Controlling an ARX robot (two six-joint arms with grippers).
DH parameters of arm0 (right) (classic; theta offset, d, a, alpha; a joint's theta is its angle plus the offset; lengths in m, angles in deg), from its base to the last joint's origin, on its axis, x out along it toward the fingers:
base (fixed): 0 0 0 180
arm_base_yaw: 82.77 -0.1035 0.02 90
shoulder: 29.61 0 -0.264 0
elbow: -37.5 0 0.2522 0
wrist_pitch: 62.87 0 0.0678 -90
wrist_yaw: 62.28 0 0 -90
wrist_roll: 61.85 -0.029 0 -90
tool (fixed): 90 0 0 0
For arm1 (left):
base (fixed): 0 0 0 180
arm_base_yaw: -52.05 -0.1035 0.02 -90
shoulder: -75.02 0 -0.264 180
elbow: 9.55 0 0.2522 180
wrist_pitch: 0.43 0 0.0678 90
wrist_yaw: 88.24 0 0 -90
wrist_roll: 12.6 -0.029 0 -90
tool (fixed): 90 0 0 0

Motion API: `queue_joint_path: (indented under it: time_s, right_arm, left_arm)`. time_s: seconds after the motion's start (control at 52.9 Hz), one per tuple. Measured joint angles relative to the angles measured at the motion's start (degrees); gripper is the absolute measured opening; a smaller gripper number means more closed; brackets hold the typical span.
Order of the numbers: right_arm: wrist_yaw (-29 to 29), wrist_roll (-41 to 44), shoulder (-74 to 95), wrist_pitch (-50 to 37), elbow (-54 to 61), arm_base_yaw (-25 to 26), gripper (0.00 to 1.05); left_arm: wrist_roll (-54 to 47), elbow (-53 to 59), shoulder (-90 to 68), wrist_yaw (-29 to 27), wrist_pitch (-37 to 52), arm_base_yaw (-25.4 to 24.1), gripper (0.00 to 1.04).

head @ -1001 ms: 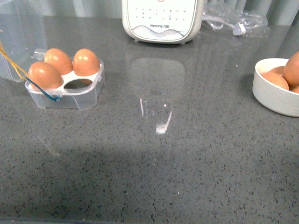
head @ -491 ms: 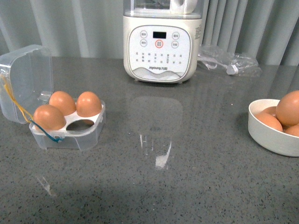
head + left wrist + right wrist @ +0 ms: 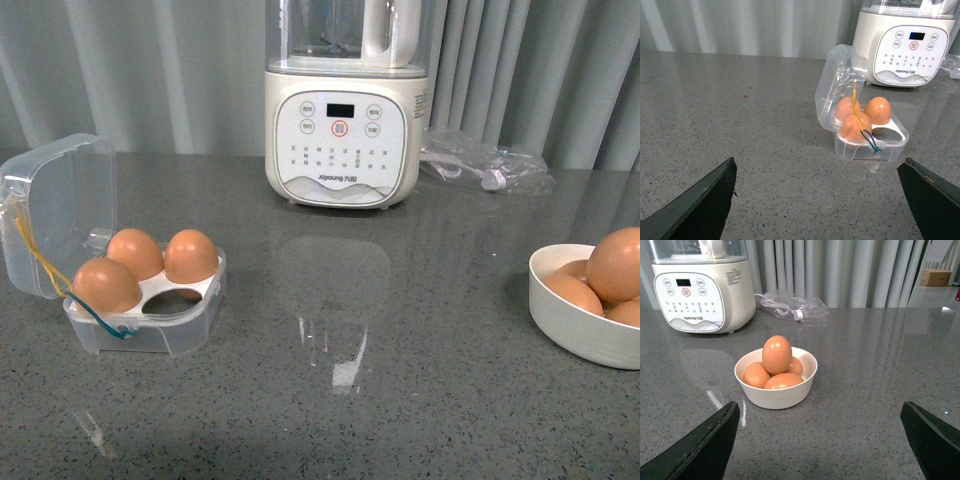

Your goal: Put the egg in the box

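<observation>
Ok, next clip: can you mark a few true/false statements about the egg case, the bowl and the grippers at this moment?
1. The box holds three eggs, with one slot empty. True.
2. Its lid is shut. False: it stands open.
3. The right gripper grips an egg. False: it is open and empty.
4. The bowl holds several eggs. True.
5. The left gripper is open. True.
</observation>
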Motion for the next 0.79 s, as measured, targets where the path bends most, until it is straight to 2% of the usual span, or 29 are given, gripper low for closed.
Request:
queue_joint_path:
  time_s: [0.208, 0.264, 0.302, 0.34, 0.472, 0.642, 0.793]
  right_arm:
    - [0.0, 0.0, 0.0, 0.0, 0.0, 0.0, 0.98]
    - [7.0, -4.0, 1.9, 3.0, -1.2, -2.2, 0.98]
    - [15.2, -8.8, 6.6, 2.9, -2.7, -4.6, 0.98]
    - [16.6, -12.9, 11.7, 0.3, -4.0, -4.7, 0.98]
    - [11.3, -13.7, 24.8, -9.5, -7.8, -2.7, 0.98]
    - [4.6, -7.6, 42.6, -20.0, -14.1, -0.6, 0.98]
    - [-1.1, -5.6, 52.8, -21.7, -19.9, 0.2, 0.98]
  left_arm:
    - [0.0, 0.0, 0.0, 0.0, 0.0, 0.0, 0.98]
    - [0.0, 0.0, 0.0, 0.0, 0.0, 0.0, 0.98]
    - [0.0, 0.0, 0.0, 0.0, 0.0, 0.0, 0.98]
    - [0.0, 0.0, 0.0, 0.0, 0.0, 0.0, 0.98]
    - [0.0, 0.0, 0.0, 0.0, 0.0, 0.0, 0.98]
    - [0.0, 0.0, 0.0, 0.0, 0.0, 0.0, 0.98]
    - [0.0, 0.0, 0.0, 0.0, 0.0, 0.0, 0.98]
